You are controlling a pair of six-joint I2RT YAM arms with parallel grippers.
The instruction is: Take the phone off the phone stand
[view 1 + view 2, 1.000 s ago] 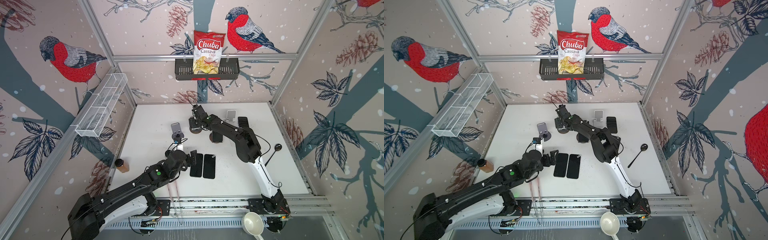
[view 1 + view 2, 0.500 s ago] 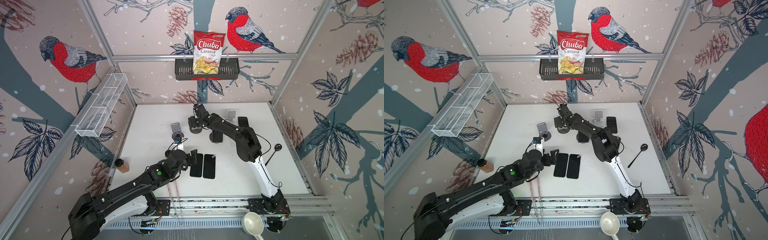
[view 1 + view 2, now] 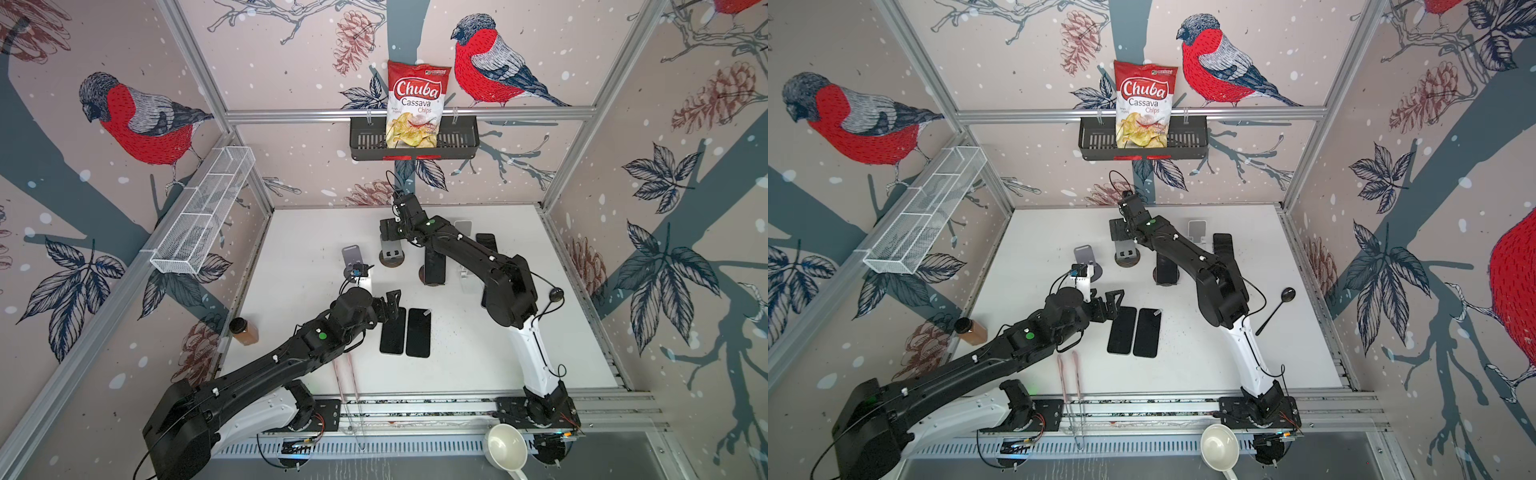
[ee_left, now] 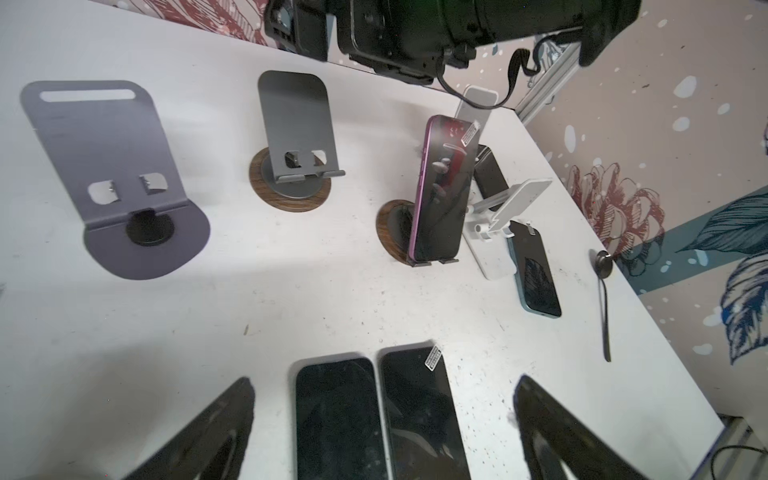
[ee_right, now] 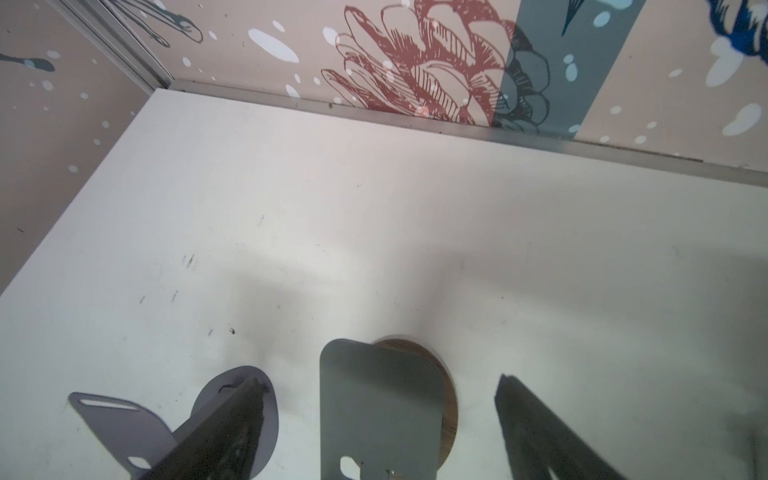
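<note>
Hovering with jaws spread, left gripper (image 4: pixel 382 384) hangs near two glossy black slab phones (image 4: pixel 336 419) lying flat; right gripper (image 5: pixel 380 380), jaws apart and wider than a second ago, hangs above an empty grey sheet-metal stand (image 5: pixel 374 415), bare matte tabletop (image 5: pixel 374 228) running to the back edge. At right, purple-edged phone (image 4: pixel 440 191) leans upright in its wood-grain-disc phone stand (image 4: pixel 392 226).

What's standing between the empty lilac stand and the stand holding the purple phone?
An empty grey stand on a round wooden base; the left wrist view shows it clearly.
</note>
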